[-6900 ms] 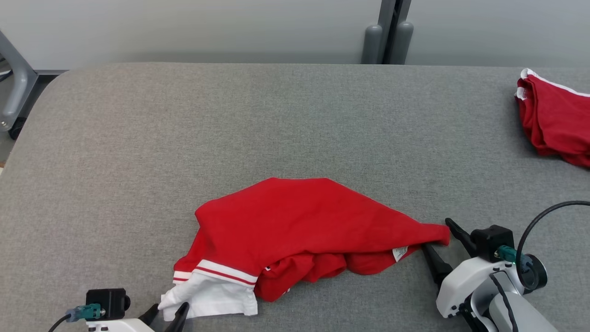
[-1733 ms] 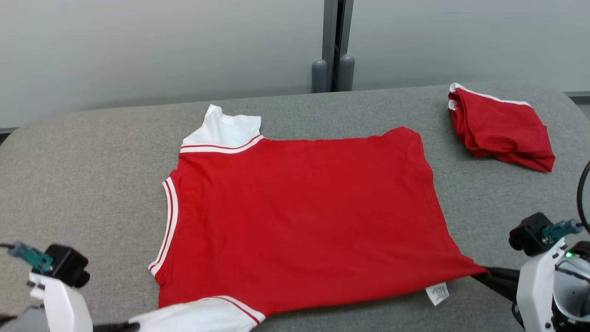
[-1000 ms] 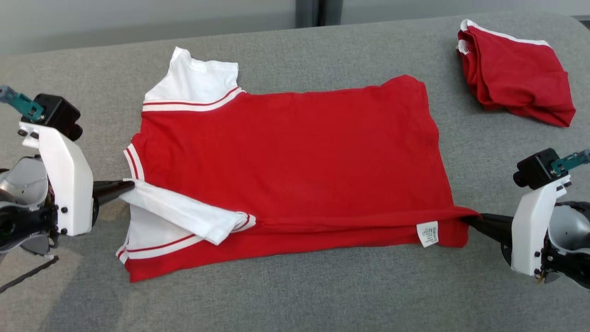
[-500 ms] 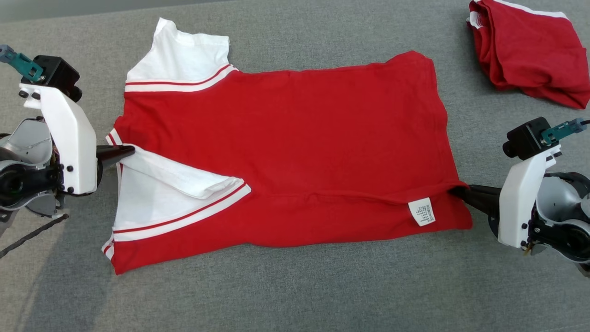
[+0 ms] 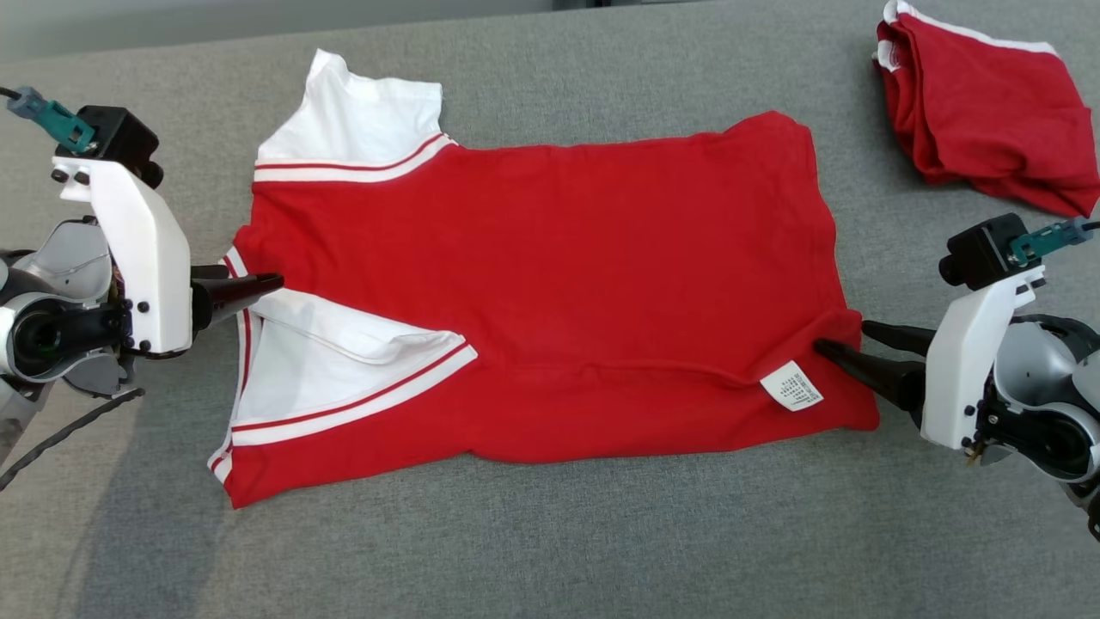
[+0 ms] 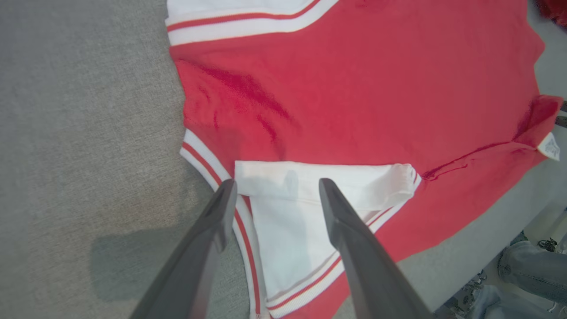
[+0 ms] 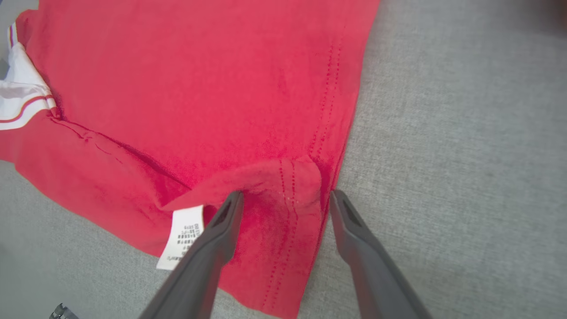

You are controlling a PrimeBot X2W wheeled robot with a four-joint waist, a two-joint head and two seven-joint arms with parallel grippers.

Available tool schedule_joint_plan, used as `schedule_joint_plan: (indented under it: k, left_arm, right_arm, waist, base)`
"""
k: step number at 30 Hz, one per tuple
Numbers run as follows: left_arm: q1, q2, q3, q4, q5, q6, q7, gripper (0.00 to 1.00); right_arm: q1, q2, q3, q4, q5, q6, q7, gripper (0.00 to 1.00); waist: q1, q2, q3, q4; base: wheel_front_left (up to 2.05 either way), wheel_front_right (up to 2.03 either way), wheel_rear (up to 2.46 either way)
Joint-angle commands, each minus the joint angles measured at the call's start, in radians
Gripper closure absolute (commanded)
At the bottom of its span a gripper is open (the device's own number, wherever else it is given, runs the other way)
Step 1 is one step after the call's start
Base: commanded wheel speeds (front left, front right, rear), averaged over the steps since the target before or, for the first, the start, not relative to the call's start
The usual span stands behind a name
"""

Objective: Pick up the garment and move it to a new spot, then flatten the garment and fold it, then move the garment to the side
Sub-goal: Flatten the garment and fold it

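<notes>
A grey cloth-covered table carries a red shirt spread flat, its near edge folded over, and a bundled red garment apart at the far right.

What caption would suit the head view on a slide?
Open left end effector and right end effector flank a part-folded red shirt.

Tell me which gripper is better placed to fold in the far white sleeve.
Probably the left gripper: it's open at the shirt's left edge, close to that sleeve; the right gripper is open at the hem.
</notes>
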Motion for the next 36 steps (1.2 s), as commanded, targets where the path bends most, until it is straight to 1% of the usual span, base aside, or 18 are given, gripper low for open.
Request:
schedule_joint_plan:
  k: [1, 5, 8, 12, 15, 17, 19, 24, 28, 30, 31, 34, 36]
  left_arm:
    - [0.011, 0.003, 0.002, 0.012, -0.003, -0.005, -0.009, 0.0]
    - [0.029, 0.015, 0.004, 0.022, 0.009, -0.016, -0.041, 0.0]
    - [0.062, 0.032, 0.008, 0.003, 0.025, -0.028, -0.096, 0.0]
    - [0.138, 0.056, 0.022, -0.046, 0.049, -0.033, -0.225, 0.0]
    - [0.213, 0.069, 0.035, -0.096, 0.074, -0.006, -0.348, 0.0]
    - [0.267, 0.077, 0.052, -0.131, 0.09, 0.027, -0.444, 0.0]
    - [0.322, 0.089, 0.064, -0.166, 0.116, 0.074, -0.539, 0.0]
    - [0.457, 0.079, 0.094, -0.247, 0.151, 0.204, -0.745, 0.0]
    - [0.54, 0.062, 0.113, -0.286, 0.176, 0.291, -0.876, 0.0]
    - [0.578, 0.045, 0.12, -0.299, 0.184, 0.325, -0.933, 0.0]
    - [0.578, 0.045, 0.12, -0.299, 0.184, 0.325, -0.933, 0.0]
    - [0.632, 0.023, 0.133, -0.308, 0.182, 0.36, -0.977, 0.0]
    - [0.661, 0.006, 0.138, -0.311, 0.178, 0.373, -0.989, 0.0]
  right_arm:
    - [0.015, 0.0, -0.01, 0.011, -0.01, 0.0, -0.013, 0.0]
    - [0.035, 0.008, -0.035, 0.04, -0.013, 0.0, -0.036, 0.0]
    - [0.064, 0.011, -0.062, 0.05, -0.016, 0.0, -0.079, 0.0]
    - [0.118, 0.013, -0.106, 0.054, -0.033, 0.0, -0.178, 0.0]
    - [0.169, 0.019, -0.138, 0.06, -0.052, 0.0, -0.249, 0.0]
    - [0.201, 0.023, -0.163, 0.072, -0.072, 0.0, -0.302, 0.0]
    - [0.234, 0.036, -0.187, 0.087, -0.094, 0.0, -0.354, 0.0]
    - [0.301, 0.078, -0.247, 0.106, -0.148, 0.0, -0.462, 0.0]
    - [0.353, 0.119, -0.29, 0.119, -0.195, 0.0, -0.53, 0.0]
    - [0.377, 0.138, -0.307, 0.122, -0.214, 0.0, -0.552, 0.0]
    - [0.377, 0.138, -0.307, 0.122, -0.214, 0.0, -0.552, 0.0]
    - [0.412, 0.162, -0.323, 0.12, -0.243, 0.0, -0.562, 0.0]
    - [0.431, 0.176, -0.335, 0.121, -0.261, 0.0, -0.56, 0.0]
  waist:
    - [0.0, 0.0, -0.016, 0.005]
    - [0.0, 0.0, -0.056, 0.009]
    - [0.0, 0.0, -0.092, 0.012]
    - [0.0, 0.0, -0.145, 0.017]
    - [0.0, 0.0, -0.182, 0.021]
    - [0.0, 0.0, -0.201, 0.022]
    - [0.0, 0.0, -0.216, 0.023]
    - [0.0, 0.0, -0.238, 0.028]
    - [0.0, 0.0, -0.248, 0.033]
    - [0.0, 0.0, -0.253, 0.034]
    - [0.0, 0.0, -0.253, 0.034]
    - [0.0, 0.0, -0.258, 0.033]
    - [0.0, 0.0, -0.261, 0.033]
  base:
    - [0.0, 0.0, 0.0]
    - [0.0, 0.0, 0.0]
    - [0.0, 0.0, 0.0]
    - [0.0, 0.0, 0.0]
    - [0.0, 0.0, 0.0]
    - [0.0, 0.0, 0.0]
    - [0.0, 0.0, 0.0]
    - [0.0, 0.0, 0.0]
    - [0.0, 0.0, 0.0]
    - [0.0, 0.0, 0.0]
    - [0.0, 0.0, 0.0]
    - [0.0, 0.0, 0.0]
    - [0.0, 0.0, 0.0]
